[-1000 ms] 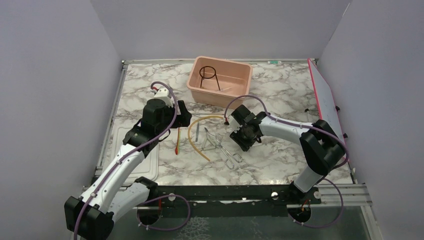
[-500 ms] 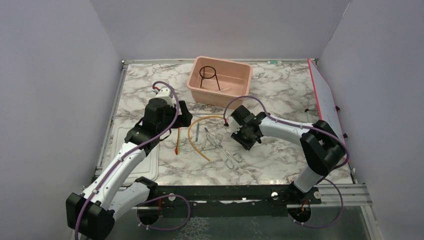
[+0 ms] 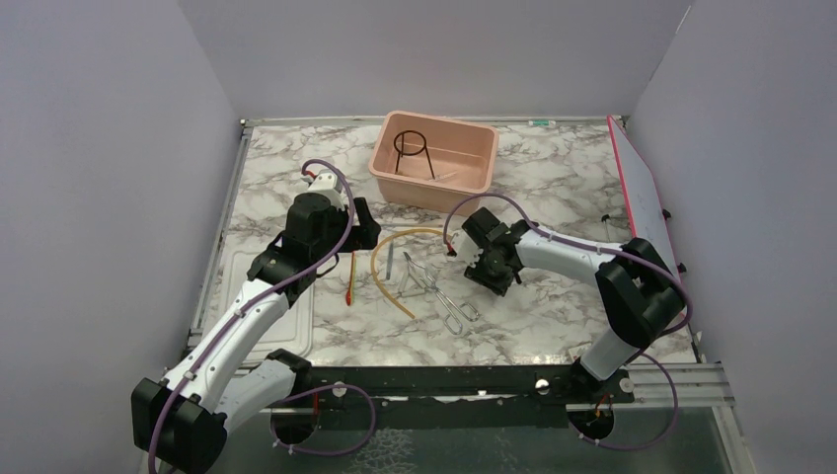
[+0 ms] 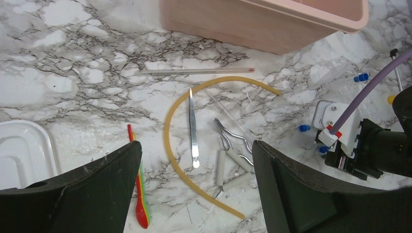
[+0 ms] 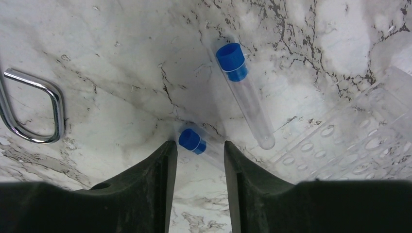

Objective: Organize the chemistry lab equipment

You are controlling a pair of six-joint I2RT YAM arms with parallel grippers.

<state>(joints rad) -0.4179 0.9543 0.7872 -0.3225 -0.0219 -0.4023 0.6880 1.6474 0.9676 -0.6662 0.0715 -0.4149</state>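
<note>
A flat white plastic lid [image 3: 259, 296] lies at the left edge of the tabletop [image 3: 563, 188]. The left jaws hang spread wide, gripping nothing, above a thin red-orange rod [image 4: 142, 213], a curved tan rubber tube [image 4: 167, 131] and slim silver metal tweezers [image 4: 193, 126] inside its curve. Silver wire tongs [image 4: 233, 150] lie just right of these. Behind, a black wire ring stand [image 3: 410, 148] stands in the pink plastic tub [image 3: 424, 188]. The right jaws, narrowly parted, straddle a clear blue-capped test tube [image 5: 192, 141] on the tabletop. A second capped tube [image 5: 245, 97] lies beside a clear perforated rack [image 5: 354, 141].

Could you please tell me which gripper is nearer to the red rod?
Left. The left gripper hangs close by the red rod; the right gripper is beyond the tongs, straddling a capped tube.
</note>
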